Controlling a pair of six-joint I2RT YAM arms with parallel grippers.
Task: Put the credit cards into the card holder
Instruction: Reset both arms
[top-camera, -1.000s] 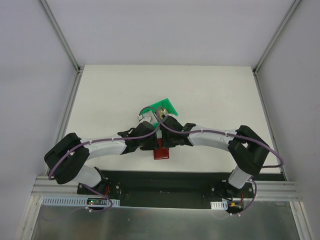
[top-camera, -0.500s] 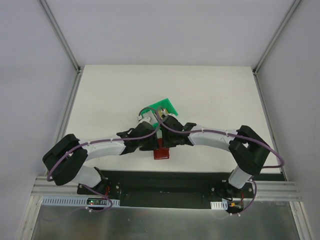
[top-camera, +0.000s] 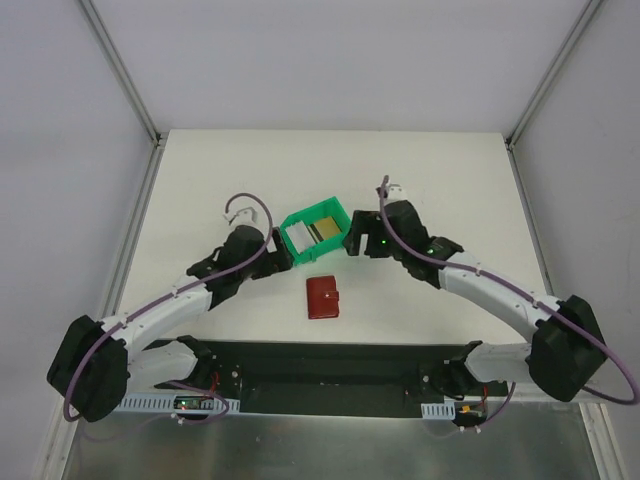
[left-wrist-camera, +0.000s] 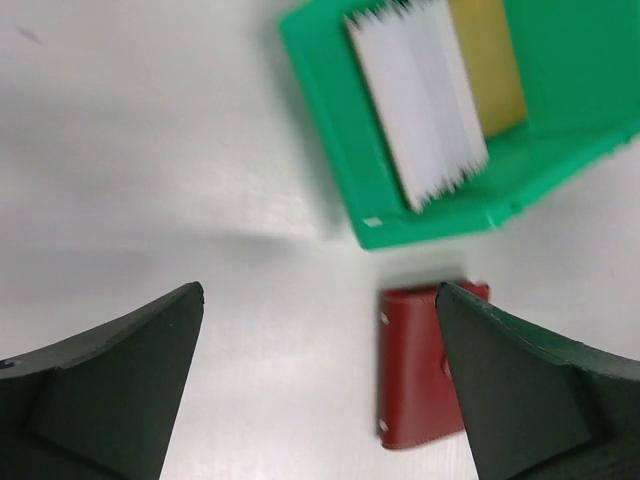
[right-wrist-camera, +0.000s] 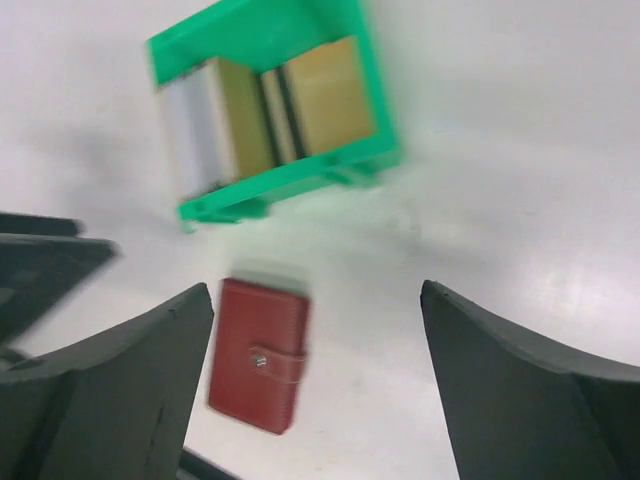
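Jaws wide and empty, the left gripper (top-camera: 282, 258) and right gripper (top-camera: 352, 243) flanked the green bin (top-camera: 300, 218) of on-edge credit cards (top-camera: 313, 234), the closed card holder (top-camera: 322, 297) lying just toward the bases, about midway between them.

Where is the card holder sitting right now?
In the top view the card holder lies closed on the table, just nearer the robot than the green bin, roughly centred left to right and lying free.
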